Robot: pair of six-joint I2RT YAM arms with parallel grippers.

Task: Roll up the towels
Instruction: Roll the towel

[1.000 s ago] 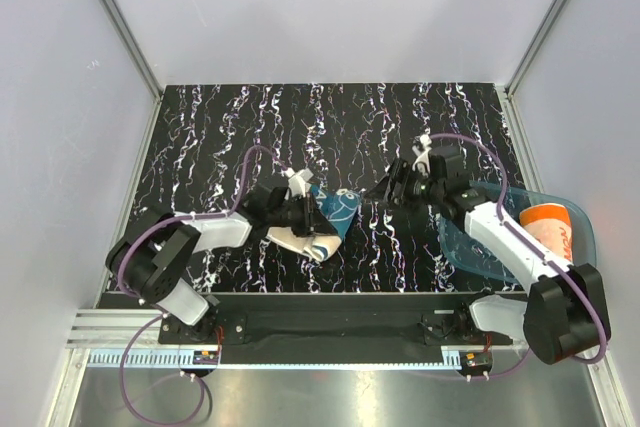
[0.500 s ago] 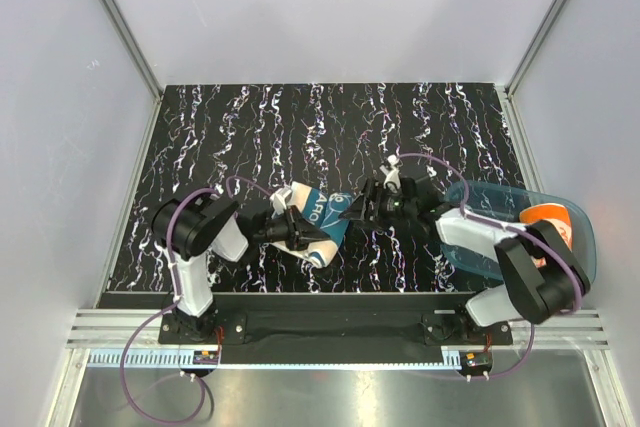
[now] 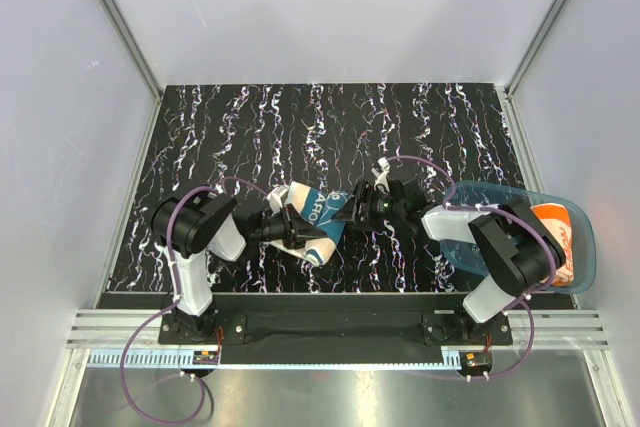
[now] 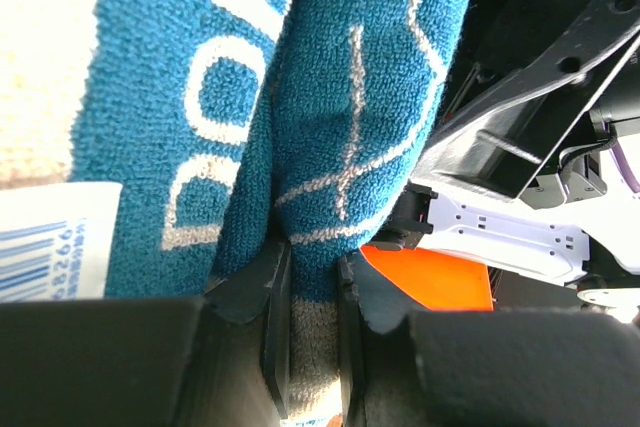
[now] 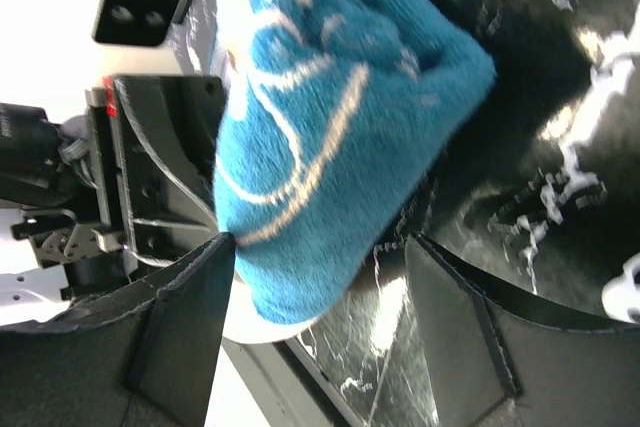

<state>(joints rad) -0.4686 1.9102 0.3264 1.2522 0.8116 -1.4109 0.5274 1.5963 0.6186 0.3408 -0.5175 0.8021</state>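
The teal towel (image 3: 318, 215), with white swirls and a cream underside, hangs bunched just above the mat at the centre. My left gripper (image 3: 298, 231) is shut on its lower edge; in the left wrist view the fold (image 4: 340, 97) is pinched between the two black fingers of that gripper (image 4: 312, 259). My right gripper (image 3: 349, 210) stands open at the towel's right end. In the right wrist view the towel's rounded end (image 5: 340, 147) sits between the spread fingers of this gripper (image 5: 320, 317), against the left finger (image 5: 180, 317). The orange towel (image 3: 552, 224) lies in the tray at the right.
The translucent blue tray (image 3: 590, 242) sits at the mat's right edge, under the right arm's elbow. The black marbled mat (image 3: 250, 127) spreads behind and left of the grippers. Grey walls close in three sides. Both arm bases stand at the near rail.
My right gripper has reached left from near the tray until its open fingers straddle the teal towel's end. The left arm turned its gripper, keeping its hold on the towel.
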